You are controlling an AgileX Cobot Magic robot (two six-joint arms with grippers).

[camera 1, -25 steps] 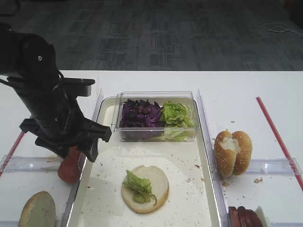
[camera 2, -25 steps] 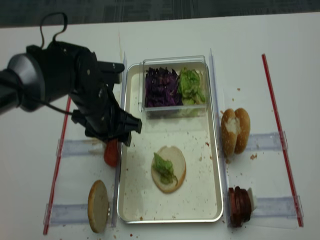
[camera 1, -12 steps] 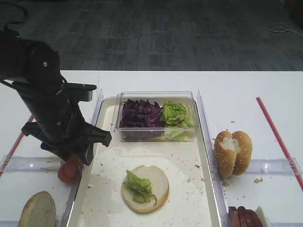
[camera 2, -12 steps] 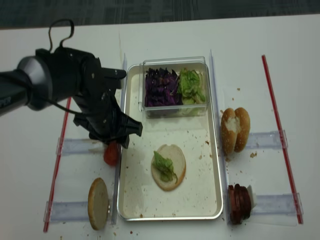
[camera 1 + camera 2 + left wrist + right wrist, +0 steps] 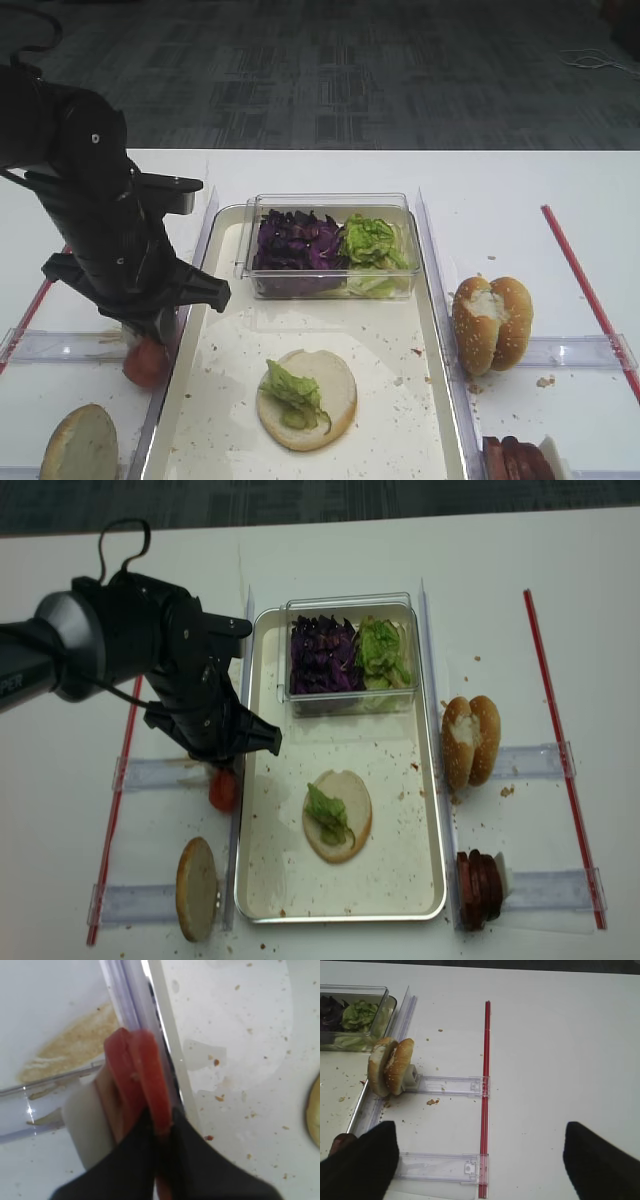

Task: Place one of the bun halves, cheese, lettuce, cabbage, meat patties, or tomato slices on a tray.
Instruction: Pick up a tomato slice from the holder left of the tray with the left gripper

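Note:
Two tomato slices [image 5: 142, 1075] stand on edge in a white holder just outside the tray's left rim [image 5: 165, 1067]. My left gripper [image 5: 161, 1127] is shut on the slice nearer the rim, its black fingers pinching its top edge. From above, the tomato [image 5: 145, 362] peeks out beneath the left arm [image 5: 110, 250]. On the cream tray [image 5: 400, 420] lies a bun half [image 5: 335, 380] topped with lettuce [image 5: 292, 392]. My right gripper [image 5: 482, 1170] is open over bare table. Other bun halves [image 5: 492, 322] and meat patties [image 5: 515, 462] sit right of the tray.
A clear box at the tray's back holds purple cabbage [image 5: 295, 240] and lettuce [image 5: 372, 240]. Another bun half [image 5: 78, 445] stands at the front left. Clear plastic holders [image 5: 450, 1085] and red strips [image 5: 485, 1060] lie on the white table on both sides.
The left gripper has closed from open onto the tomato slice. The left arm shifted slightly over the slices. The right side is unchanged.

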